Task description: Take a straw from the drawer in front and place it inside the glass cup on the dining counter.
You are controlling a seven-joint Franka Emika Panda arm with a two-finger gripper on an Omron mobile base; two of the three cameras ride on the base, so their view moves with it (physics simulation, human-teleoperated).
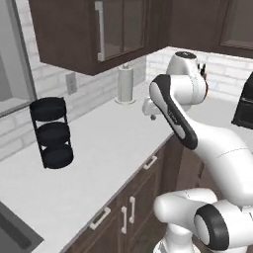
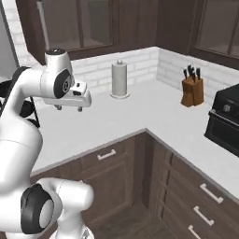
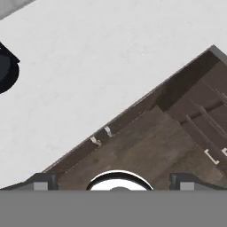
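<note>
1. One grey-white L-shaped worktop [image 2: 140,112] runs along the white brick wall and turns a corner; its middle stretch is bare, leaving open surface under the arm.
2. Dark-brown wood drawer fronts sit just under the worktop's front edge; the wide shallow drawer with a small silver bar handle [image 2: 106,155] is closed, and the straw cannot be seen.
3. The white arm's two-finger gripper [image 2: 68,108] hangs above the worktop near its front edge, touching nothing, with its jaws spread wide and nothing between them.
4. A black boxy appliance [image 2: 224,123] stands at the right and is cut off by the frame edge.
5. A black three-tier round rack [image 1: 52,132] stands near the wall on the left.
6. A white upright paper-towel roll [image 2: 120,79] stands beside the wall.
7. A brown wooden knife block [image 2: 192,89] stands near the corner; its handles are small and hard to make out.
</note>
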